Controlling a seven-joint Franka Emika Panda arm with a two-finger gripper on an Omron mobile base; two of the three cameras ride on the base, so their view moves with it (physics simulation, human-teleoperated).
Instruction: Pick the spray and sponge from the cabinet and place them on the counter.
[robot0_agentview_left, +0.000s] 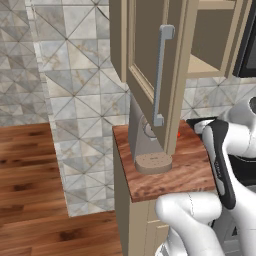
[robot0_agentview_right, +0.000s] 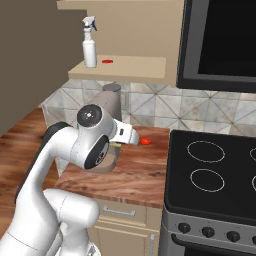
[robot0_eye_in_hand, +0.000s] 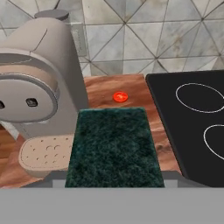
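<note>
The sponge, dark green on top, fills the lower middle of the hand view and hides the fingertips. It hangs above the counter, beside the coffee machine. In the right base view a sliver of the sponge shows under my hand, with my gripper shut on it over the counter. The spray stands upright on the shelf of the cabinet. The cabinet door with its grey bar handle hangs open.
A big grey coffee machine stands on the counter's left part. A small red thing lies near the back wall, another on the cabinet shelf. The black stovetop adjoins the counter on the right.
</note>
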